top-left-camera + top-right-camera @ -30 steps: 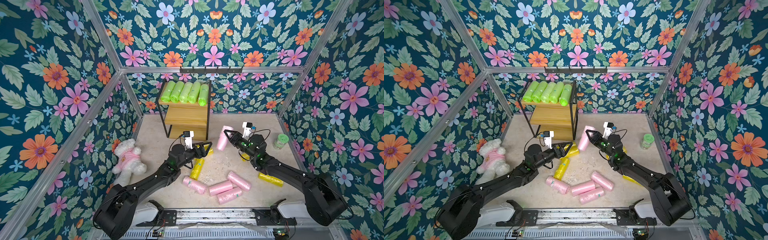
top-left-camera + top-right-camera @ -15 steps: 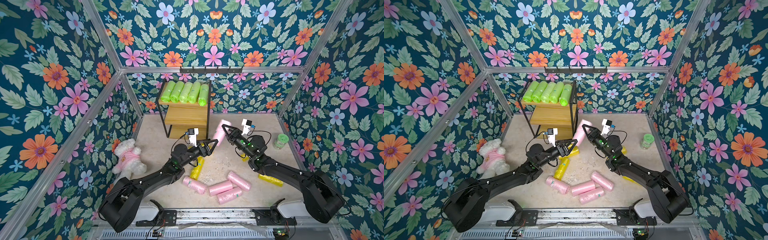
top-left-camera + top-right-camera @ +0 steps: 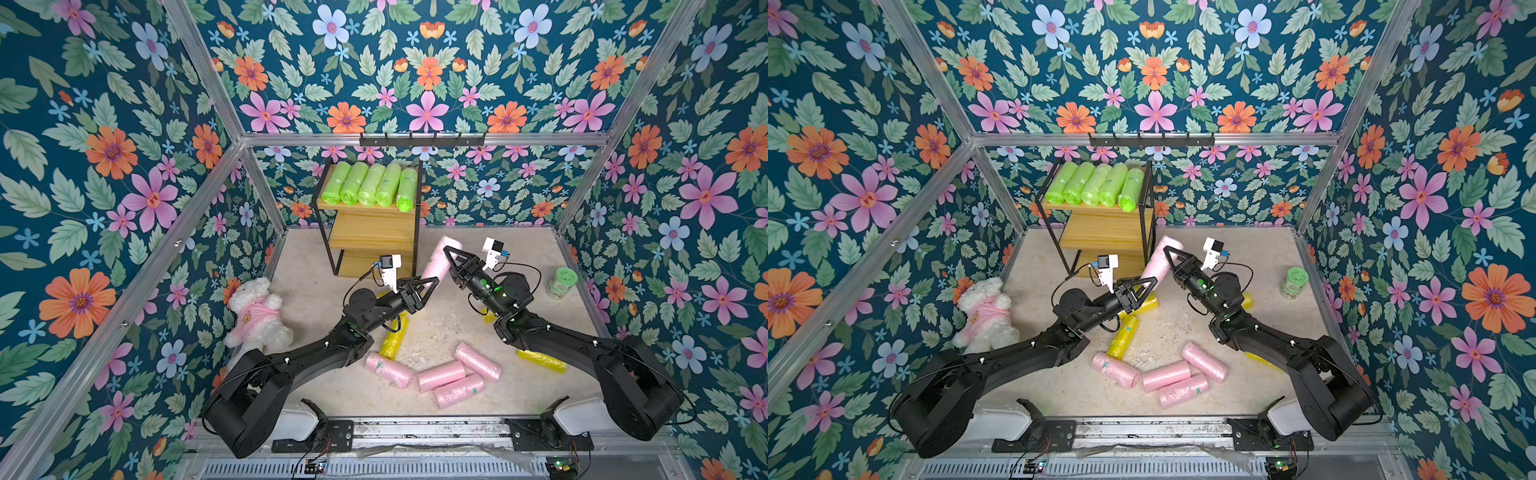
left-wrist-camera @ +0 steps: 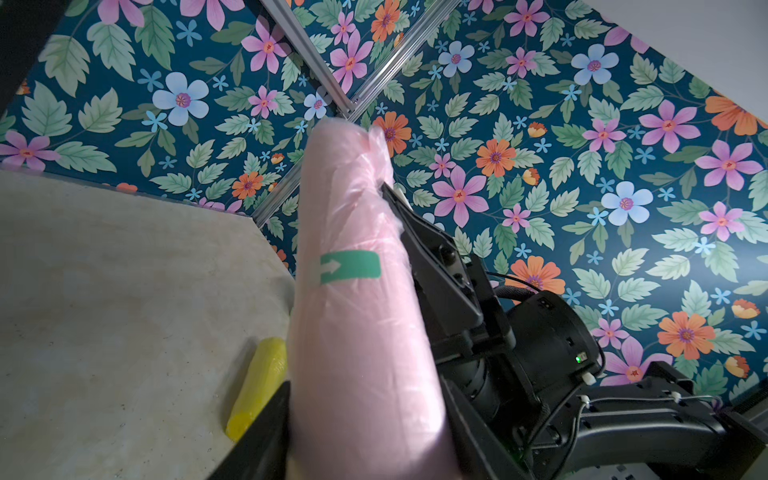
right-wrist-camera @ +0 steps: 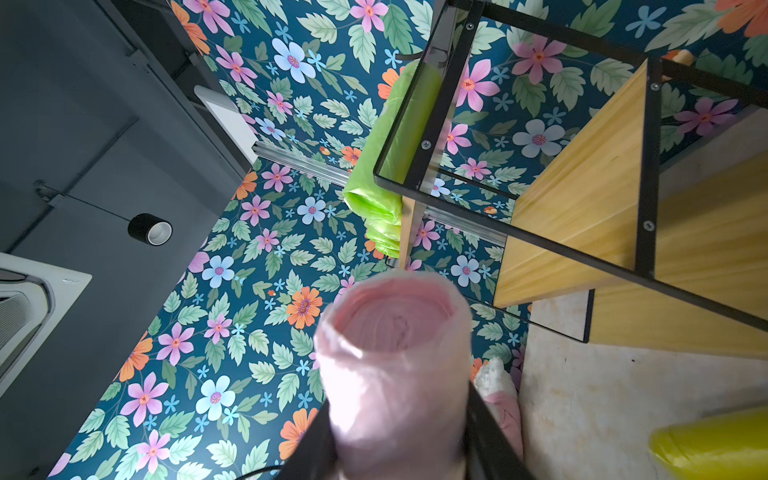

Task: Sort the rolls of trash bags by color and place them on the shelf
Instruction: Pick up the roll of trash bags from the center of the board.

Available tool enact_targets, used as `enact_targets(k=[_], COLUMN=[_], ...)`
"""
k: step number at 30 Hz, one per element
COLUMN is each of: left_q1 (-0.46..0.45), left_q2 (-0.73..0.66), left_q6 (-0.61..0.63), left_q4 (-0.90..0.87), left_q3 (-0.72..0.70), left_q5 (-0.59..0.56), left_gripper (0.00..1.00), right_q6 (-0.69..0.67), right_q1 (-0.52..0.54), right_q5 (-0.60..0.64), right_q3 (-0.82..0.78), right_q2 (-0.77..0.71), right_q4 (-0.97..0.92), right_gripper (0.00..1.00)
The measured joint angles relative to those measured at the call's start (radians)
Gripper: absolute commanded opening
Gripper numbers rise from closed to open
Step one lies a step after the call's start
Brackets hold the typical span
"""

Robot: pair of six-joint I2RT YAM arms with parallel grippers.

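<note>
A pink roll [image 3: 436,259] hangs tilted in the air just right of the shelf [image 3: 374,232], held from both sides. My right gripper [image 3: 451,258] is shut on its upper part, and my left gripper [image 3: 428,286] is shut on its lower end. In the left wrist view the pink roll [image 4: 357,291] fills the gap between the jaws, which press both its sides. The right wrist view shows the roll's open end [image 5: 395,316] between dark fingers [image 5: 486,428]. Several lime green rolls [image 3: 370,189] lie on the top board. Several pink rolls [image 3: 440,376] and yellow rolls [image 3: 392,340] lie on the floor.
A white teddy bear [image 3: 255,311] sits at the left wall. A green-lidded jar [image 3: 561,282] stands at the right wall. A black hook rail [image 3: 422,140] runs along the back wall above the shelf. Another yellow roll [image 3: 540,360] lies by the right arm.
My right gripper carried the pink roll left toward the shelf. My left gripper rose to meet it and closed on the roll's lower end.
</note>
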Motion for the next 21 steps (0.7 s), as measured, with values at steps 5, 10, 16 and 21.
enact_targets(k=[5,10,16,21], left_q1=[-0.001,0.004,0.022,0.072], left_q2=[-0.012,-0.056,-0.176,-0.281], left_q6=[0.008,0.053,0.175,0.300], left_q4=[0.006,-0.036,-0.265,-0.565], left_q3=[-0.018,-0.029,-0.027,0.013], left_q5=[-0.010,-0.037,-0.069,-0.135], left_gripper=[0.39,0.39,0.39,0.40], right_q6=[0.014,0.005,-0.066,-0.218], right_q1=[0.001,0.000,-0.016,-0.019], right_q5=[0.000,0.016,0.052,0.104], right_q3=[-0.014,-0.032,-0.068,-0.073], right_q2=[0.004,-0.003,-0.074,-0.180], right_q4=[0.022,0.042,-0.002,-0.126], right_gripper=[0.54,0.78,0.82,0.83])
